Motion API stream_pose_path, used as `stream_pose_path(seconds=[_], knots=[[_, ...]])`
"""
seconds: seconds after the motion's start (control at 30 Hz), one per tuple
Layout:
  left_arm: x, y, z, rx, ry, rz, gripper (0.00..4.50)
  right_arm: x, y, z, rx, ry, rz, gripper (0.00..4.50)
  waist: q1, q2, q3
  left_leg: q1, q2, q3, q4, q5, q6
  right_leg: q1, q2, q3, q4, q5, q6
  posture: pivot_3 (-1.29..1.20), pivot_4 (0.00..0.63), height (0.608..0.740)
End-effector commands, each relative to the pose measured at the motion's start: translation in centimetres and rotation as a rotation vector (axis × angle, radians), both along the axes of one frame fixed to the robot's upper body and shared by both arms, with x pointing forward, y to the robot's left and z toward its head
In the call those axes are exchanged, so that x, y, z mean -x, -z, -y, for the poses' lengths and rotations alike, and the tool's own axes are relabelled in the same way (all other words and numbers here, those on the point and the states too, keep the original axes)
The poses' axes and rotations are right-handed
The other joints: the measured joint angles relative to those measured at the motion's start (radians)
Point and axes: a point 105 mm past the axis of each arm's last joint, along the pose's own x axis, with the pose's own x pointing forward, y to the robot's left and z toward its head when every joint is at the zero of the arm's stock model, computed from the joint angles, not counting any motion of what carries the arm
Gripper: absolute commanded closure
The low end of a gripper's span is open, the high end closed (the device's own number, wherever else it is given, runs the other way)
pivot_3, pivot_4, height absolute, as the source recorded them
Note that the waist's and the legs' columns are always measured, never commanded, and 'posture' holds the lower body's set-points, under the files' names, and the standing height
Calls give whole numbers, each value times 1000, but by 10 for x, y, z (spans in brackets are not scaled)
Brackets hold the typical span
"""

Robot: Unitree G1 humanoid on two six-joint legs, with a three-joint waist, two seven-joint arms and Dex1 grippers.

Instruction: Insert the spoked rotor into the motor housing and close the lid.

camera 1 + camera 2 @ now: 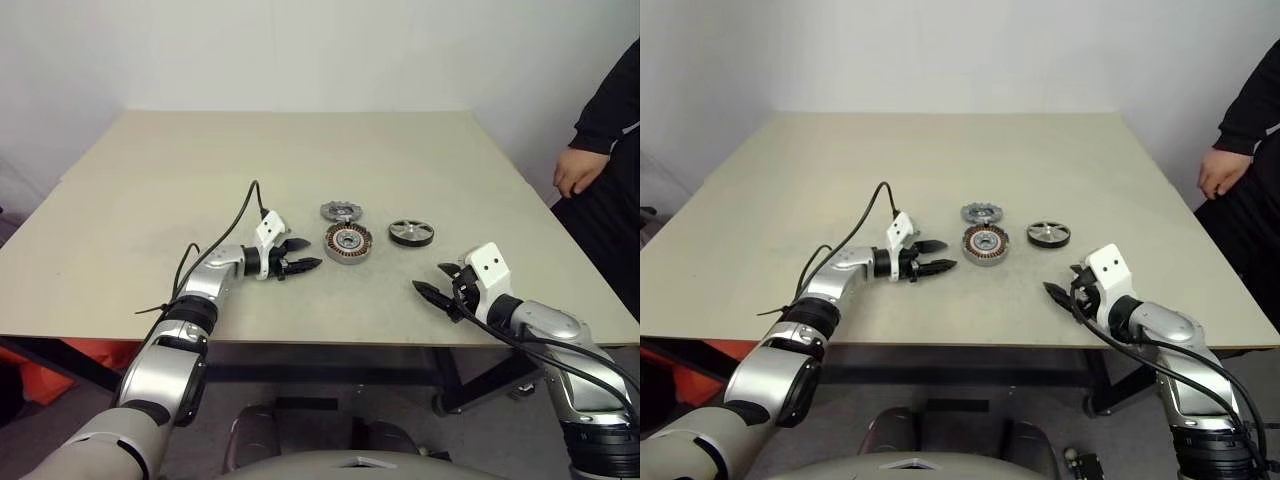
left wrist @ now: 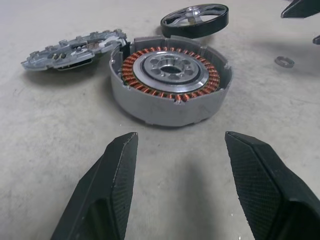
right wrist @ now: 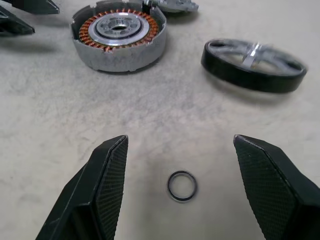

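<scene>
You have three motor parts lying near the middle of the beige table (image 1: 150,180). The motor housing (image 1: 348,242), copper windings up, sits flat and uncovered. The lid (image 1: 340,211) lies just behind it on the far side, close to its rim; whether the two touch is hard to tell. The spoked rotor (image 1: 411,233) lies flat to the housing's right, apart from it.

Your left gripper (image 1: 301,255) hangs just left of the housing, pointing at it, jaws spread and holding nothing. Your right gripper (image 1: 437,283) sits nearer the table's front edge, right of the parts, jaws also spread and empty. A small metal ring (image 3: 181,185) lies on the table between its fingers (image 3: 102,187), touching neither.

A person's hand (image 1: 577,171) and dark sleeve are at the table's far right.
</scene>
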Motion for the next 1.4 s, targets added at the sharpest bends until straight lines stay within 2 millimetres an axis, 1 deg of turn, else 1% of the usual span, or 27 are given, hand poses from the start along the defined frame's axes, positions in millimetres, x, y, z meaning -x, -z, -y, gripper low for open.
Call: stream_pose_path(seconds=[0.03,0.23,0.33,0.43,0.53,0.63,0.67,0.73,0.77,0.93,1.0,1.07,1.17,1.27,1.37,1.4], knots=[[-8,-12,-10,4,-28,52,1562,-3,2,1,-8,7,2,1069,0,0,0,0,0,0,0,0,0,0,0,0,0,0,0,0,0,740],[-6,-9,-17,0,-47,49,1562,-1,22,8,6,36,-54,1069,0,0,0,-1,0,0,0,-1,1,0,-1,0,0,0,0,0,0,740],[-5,-8,-19,-2,-51,47,1562,1,28,9,9,36,-73,1069,0,0,0,0,-1,0,0,-1,1,0,-1,0,-1,0,1,0,0,740],[-6,-8,-20,-5,-58,49,1562,5,38,8,5,35,-106,1069,0,0,0,0,-1,0,0,-1,2,1,-1,0,-1,0,1,0,0,740],[-8,-9,-21,-8,-64,52,1516,8,44,8,-1,36,-124,1695,0,0,0,2,-1,0,0,-1,2,3,-1,0,-1,-1,1,0,0,740],[-9,-10,-21,-10,-66,55,1516,8,44,6,-4,30,-123,2700,0,0,-1,3,0,-1,0,-1,2,5,-1,-1,-3,-1,1,0,0,740],[-9,-10,-21,-11,-67,55,1516,7,44,8,1,40,-123,2993,-1,-1,-1,3,0,-1,-1,-2,3,5,-1,-1,-4,-1,1,0,0,740],[-9,-10,-21,-11,-66,53,1516,6,45,11,19,50,-122,3729,-2,-1,-1,3,0,0,-1,-2,3,5,-1,-1,-5,-1,1,0,0,740],[-8,-10,-21,-10,-62,51,1516,5,45,11,28,50,-121,3939,-2,-1,-1,3,0,0,-2,-2,3,6,-1,-1,-5,-1,1,0,0,740],[-3,-8,-18,-6,-17,31,1516,5,44,9,32,35,-117,3938,-3,-2,-1,3,0,0,-2,-2,3,6,-1,-1,-6,-1,1,0,0,740],[0,-9,-18,-6,3,25,1516,3,39,5,35,16,-94,3938,-4,-2,-1,4,0,0,-3,-2,3,7,-1,-2,-9,-1,1,0,0,740],[2,-10,-19,-7,26,16,1516,-2,25,-4,17,-26,-44,3938,-6,-2,-1,4,0,0,-3,-2,3,9,-1,-2,-11,-1,1,0,0,740],[4,-10,-21,-11,45,3,1516,-6,10,-14,6,-79,10,3938,-12,-1,-1,3,0,0,-4,-2,3,8,-1,-2,-12,0,1,0,0,740],[4,-10,-23,-19,51,2,1516,-14,-8,-28,15,-165,68,3938,-17,0,-1,3,0,0,-5,-2,3,7,-1,-2,-11,0,1,0,0,740],[3,-10,-25,-27,51,3,1516,-28,-30,-48,17,-246,139,3938,-22,0,-1,2,0,0,-6,-2,3,7,-1,-2,-11,1,-1,0,0,740],[3,-10,-25,-29,51,4,1516,-32,-36,-55,19,-270,158,3938,-24,0,-1,2,0,0,-6,-2,3,7,-1,-2,-11,3,-4,0,0,740]])
